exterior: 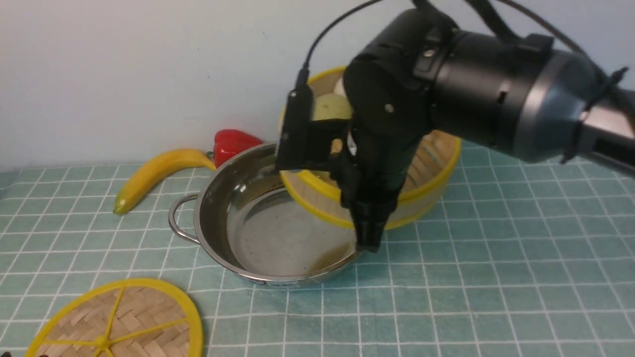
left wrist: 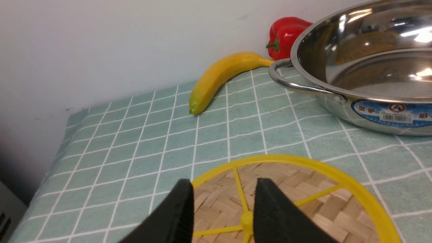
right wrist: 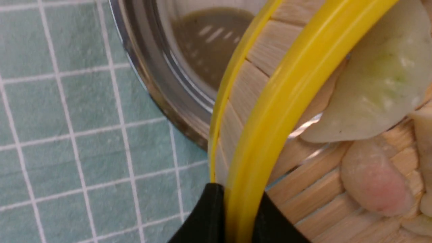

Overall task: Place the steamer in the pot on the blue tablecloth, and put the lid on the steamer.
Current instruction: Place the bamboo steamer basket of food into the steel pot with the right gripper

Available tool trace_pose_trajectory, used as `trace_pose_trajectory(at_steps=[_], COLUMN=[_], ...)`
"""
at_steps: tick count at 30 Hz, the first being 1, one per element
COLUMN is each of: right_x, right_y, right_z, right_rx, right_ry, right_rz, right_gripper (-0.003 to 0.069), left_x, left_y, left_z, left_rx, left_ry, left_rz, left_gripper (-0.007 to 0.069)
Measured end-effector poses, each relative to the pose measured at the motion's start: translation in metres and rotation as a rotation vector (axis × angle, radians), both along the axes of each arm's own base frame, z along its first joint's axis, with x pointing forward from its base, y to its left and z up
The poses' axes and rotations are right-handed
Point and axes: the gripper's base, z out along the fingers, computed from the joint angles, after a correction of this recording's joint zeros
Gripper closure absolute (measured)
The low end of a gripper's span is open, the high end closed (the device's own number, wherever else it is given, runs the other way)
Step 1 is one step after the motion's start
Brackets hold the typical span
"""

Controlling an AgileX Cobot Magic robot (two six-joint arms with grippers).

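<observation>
At the near left of the blue tablecloth (exterior: pixel 496 272), the lid (exterior: pixel 116 322) lies flat, yellow spokes up. The left pincer (left wrist: pixel 224 189), seen from its own wrist camera, hangs over the lid's hub with its black fingers (left wrist: pixel 179 209) spread and nothing between them. Farther back, a yellow banana (exterior: pixel 158 173) lies on the cloth near the wall, a red pepper (exterior: pixel 233 144) just to its right. At the centre stands the pot (exterior: pixel 213 208), empty and shiny, one loop handle (exterior: pixel 176 220) turned left. Right of it, the steamer (exterior: pixel 436 158) is tilted, its far side raised, its left part overlapping the pot's right rim while the rest stays outside the pot. Whether it touches the cloth cannot be told. The right pincer (right wrist: pixel 239 216) pinches the steamer's yellow rim, one finger outside the wall and one inside. A pale dumpling (right wrist: pixel 374 84) and a pinkish bun (right wrist: pixel 374 179) lie on its slatted floor.
</observation>
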Motion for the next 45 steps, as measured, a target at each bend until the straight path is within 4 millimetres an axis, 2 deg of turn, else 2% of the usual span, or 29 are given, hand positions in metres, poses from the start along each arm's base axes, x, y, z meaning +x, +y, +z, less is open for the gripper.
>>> trace_pose_trajectory(at_steps=[1, 4, 8, 10, 17, 24, 39, 43, 44, 45], right_x=[-0.002, -0.006, -0.008, -0.006, -0.001, 0.003, 0.006, 0.006, 0.007, 0.008], right_y=[0.013, 0.031, 0.051, 0.060, 0.067, 0.071, 0.075, 0.075, 0.075, 0.075], right_z=[0.001, -0.002, -0.013, -0.028, -0.061, -0.083, -0.101, -0.101, -0.100, -0.099], right_rx=[0.004, -0.002, -0.012, -0.028, -0.090, -0.123, -0.122, -0.113, -0.117, -0.118], right_ry=[-0.017, -0.031, -0.030, -0.008, 0.044, 0.071, 0.102, 0.101, 0.090, 0.087], right_rz=[0.039, 0.097, 0.151, 0.167, 0.167, 0.171, 0.170, 0.171, 0.173, 0.173], right_gripper=[0.0576, 0.0576, 0.0576, 0.0576, 0.0576, 0.0576, 0.0572, 0.0524, 0.0474, 0.0463], left_x=[0.000, 0.000, 0.000, 0.000, 0.000, 0.000, 0.000, 0.000, 0.000, 0.000], left_y=[0.000, 0.000, 0.000, 0.000, 0.000, 0.000, 0.000, 0.000, 0.000, 0.000], left_z=[0.000, 0.000, 0.000, 0.000, 0.000, 0.000, 0.000, 0.000, 0.000, 0.000], left_rx=[0.000, 0.000, 0.000, 0.000, 0.000, 0.000, 0.000, 0.000, 0.000, 0.000], left_ry=[0.000, 0.000, 0.000, 0.000, 0.000, 0.000, 0.000, 0.000, 0.000, 0.000], left_rz=[0.000, 0.000, 0.000, 0.000, 0.000, 0.000, 0.000, 0.000, 0.000, 0.000], left_gripper=[0.0382, 0.0382, 0.0382, 0.0382, 0.0382, 0.0382, 0.0382, 0.0382, 0.0382, 0.0382])
